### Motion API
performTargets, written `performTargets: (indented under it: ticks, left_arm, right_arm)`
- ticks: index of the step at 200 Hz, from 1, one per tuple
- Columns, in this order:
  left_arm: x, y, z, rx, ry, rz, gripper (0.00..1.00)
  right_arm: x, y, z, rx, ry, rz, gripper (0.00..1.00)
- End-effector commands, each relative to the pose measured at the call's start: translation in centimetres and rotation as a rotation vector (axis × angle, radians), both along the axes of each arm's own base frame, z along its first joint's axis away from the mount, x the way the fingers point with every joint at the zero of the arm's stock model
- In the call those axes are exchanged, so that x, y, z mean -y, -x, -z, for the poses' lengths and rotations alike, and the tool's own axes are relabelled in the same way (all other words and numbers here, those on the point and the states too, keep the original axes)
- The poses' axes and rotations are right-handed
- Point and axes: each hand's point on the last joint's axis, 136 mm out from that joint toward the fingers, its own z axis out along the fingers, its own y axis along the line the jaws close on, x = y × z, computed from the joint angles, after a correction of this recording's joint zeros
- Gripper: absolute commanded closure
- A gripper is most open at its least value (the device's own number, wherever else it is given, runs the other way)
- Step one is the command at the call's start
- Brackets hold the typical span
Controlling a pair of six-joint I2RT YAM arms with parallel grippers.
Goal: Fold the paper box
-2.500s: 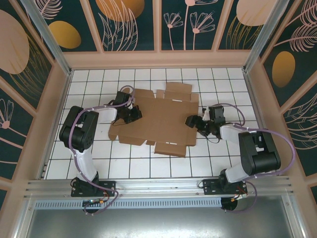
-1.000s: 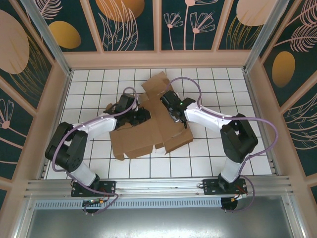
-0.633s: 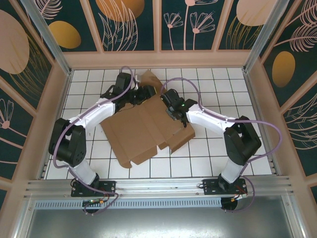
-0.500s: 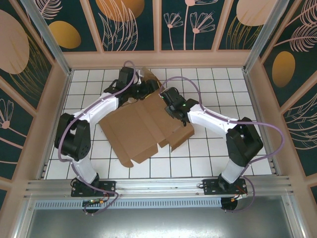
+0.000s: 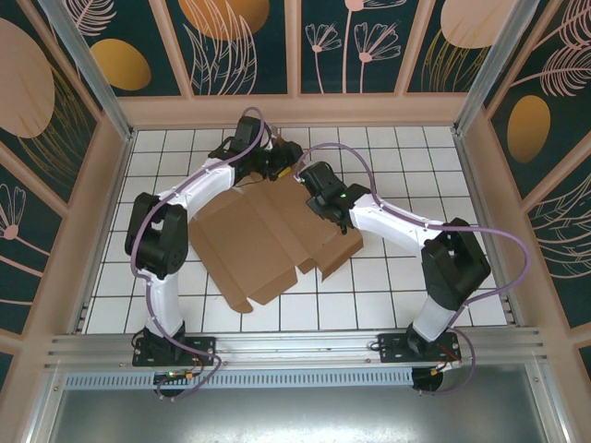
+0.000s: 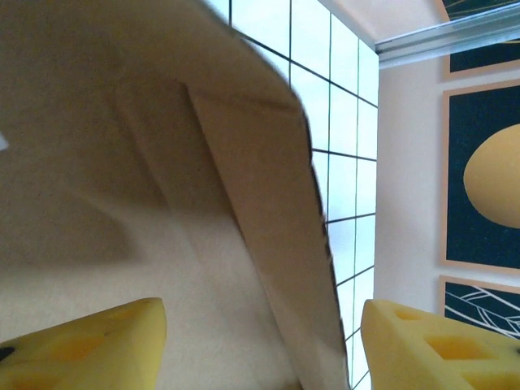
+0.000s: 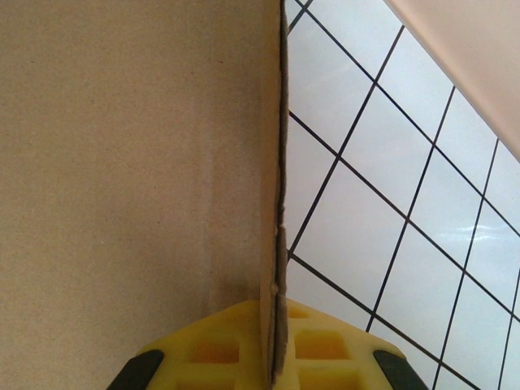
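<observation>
- Firmly clenched, the right gripper (image 7: 272,341) pinches its yellow foam pads (image 7: 325,345) on one edge of the paper box (image 7: 122,162), a plain brown, flat die-cut cardboard sheet. In the right wrist view that edge runs straight up toward twelve o'clock.
- The left gripper (image 6: 260,349) is released. Its own yellow pads sit at seven and five o'clock in the left wrist view, well apart, with the edge of a creased cardboard flap coming down between them.
- The five o'clock pad is clear of the flap. Whether the seven o'clock one touches the board cannot be told.
- From above, the left gripper (image 5: 278,162) and the right gripper (image 5: 306,175) are close together at the twelve o'clock corner of the paper box (image 5: 263,240), the left one at about ten o'clock from the right.
- The paper box lies open and skewed near the middle of the white tiled table (image 5: 406,148). Its notched flaps point toward seven and five o'clock, and its far corner is up at the grippers.
- Both arms reach toward twelve o'clock from their bases at six o'clock.
- Dark teal wall panels (image 5: 249,46) with gold ovals and pale plant drawings enclose the table.
</observation>
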Motion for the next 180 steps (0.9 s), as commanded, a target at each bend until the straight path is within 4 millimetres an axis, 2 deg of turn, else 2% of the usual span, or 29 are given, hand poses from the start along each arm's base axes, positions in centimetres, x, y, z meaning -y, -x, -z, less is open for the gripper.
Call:
performTargets:
  ticks: [1, 31, 64, 94, 109, 123, 146, 149, 162, 180]
  left_arm:
    - [0.3, -0.5, 0.2, -0.027, 0.01, -0.004, 0.37]
    - [0.6, -0.9, 0.1, -0.022, 0.023, -0.004, 0.46]
    - [0.6, -0.8, -0.2, -0.021, 0.031, -0.006, 0.66]
    - [0.6, -0.5, -0.1, -0.026, 0.052, -0.012, 0.85]
    - [0.6, -0.5, 0.0, -0.03, 0.067, -0.016, 0.92]
    - [0.5, -0.6, -0.1, -0.026, 0.092, -0.022, 0.96]
    - [0.2, -0.6, -1.0, -0.007, 0.168, -0.037, 1.0]
    - [0.2, -0.7, -1.1, -0.005, 0.176, -0.04, 1.0]
    - [0.0, -0.6, -1.6, 0.019, 0.212, -0.046, 1.0]
    - [-0.4, -0.5, -1.5, 0.04, 0.225, -0.051, 1.0]
  right_arm:
    - [-0.6, -0.4, -1.0, 0.051, 0.014, -0.009, 1.0]
    - [-0.7, -0.4, -0.9, 0.059, 0.032, -0.009, 1.0]
    - [-0.2, -0.8, -0.9, 0.08, 0.069, 0.01, 1.0]
    - [-0.3, -0.9, -2.1, 0.102, 0.062, 0.016, 0.98]
    - [-0.3, -0.8, -2.7, 0.107, 0.061, 0.015, 0.89]
    - [-0.5, -0.5, -3.5, 0.11, 0.044, 0.012, 0.7]
    - [-1.3, 0.6, -5.4, 0.116, -0.01, -0.021, 0.49]
    - [-1.5, 0.8, -5.8, 0.119, -0.016, -0.028, 0.44]
    - [-1.8, 1.5, -7.2, 0.138, -0.041, -0.037, 0.37]
    - [-2.9, 3.0, -9.0, 0.13, -0.114, -0.068, 0.38]
